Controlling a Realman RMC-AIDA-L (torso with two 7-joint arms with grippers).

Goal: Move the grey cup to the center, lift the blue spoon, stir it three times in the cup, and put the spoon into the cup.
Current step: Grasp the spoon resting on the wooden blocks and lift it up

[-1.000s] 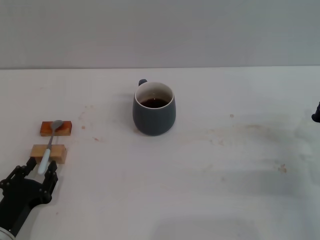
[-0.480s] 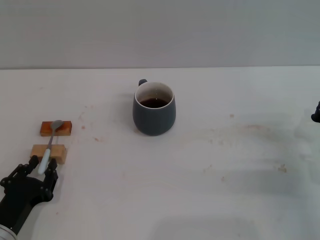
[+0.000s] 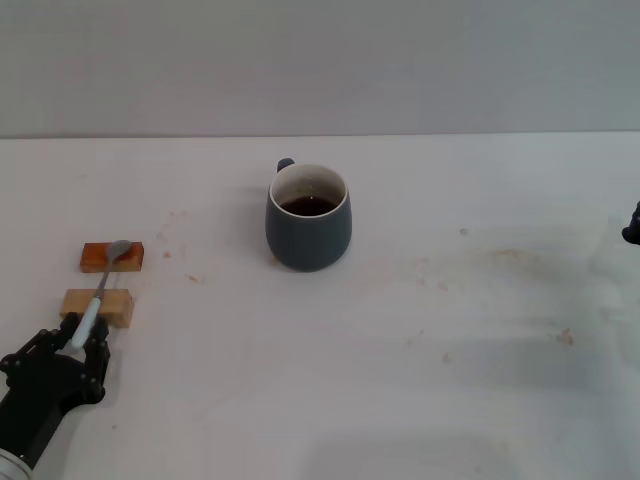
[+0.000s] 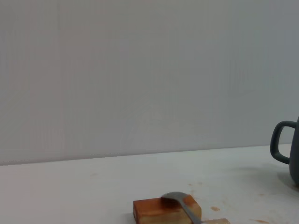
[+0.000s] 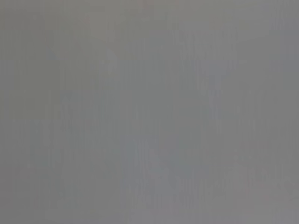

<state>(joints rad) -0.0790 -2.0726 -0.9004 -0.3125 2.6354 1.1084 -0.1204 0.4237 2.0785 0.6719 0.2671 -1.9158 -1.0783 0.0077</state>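
Observation:
The grey cup [image 3: 308, 218] stands upright at the table's middle back, with dark liquid inside and its handle to the far left; its handle shows in the left wrist view [image 4: 283, 145]. The blue spoon [image 3: 98, 290] lies across two wooden blocks at the left, its metal bowl [image 4: 175, 198] on the farther one. My left gripper [image 3: 84, 338] is low at the near left, its fingers closed in on the end of the spoon's pale handle. My right gripper [image 3: 632, 226] barely shows at the right edge.
The reddish block [image 3: 112, 257] and the pale block [image 3: 97, 306] lie under the spoon; the reddish one also shows in the left wrist view [image 4: 163, 211]. The white table [image 3: 450, 340] has faint brown stains. The right wrist view shows only plain grey.
My left gripper's fingers have drawn together around the spoon's handle end. The cup and the right arm have not moved.

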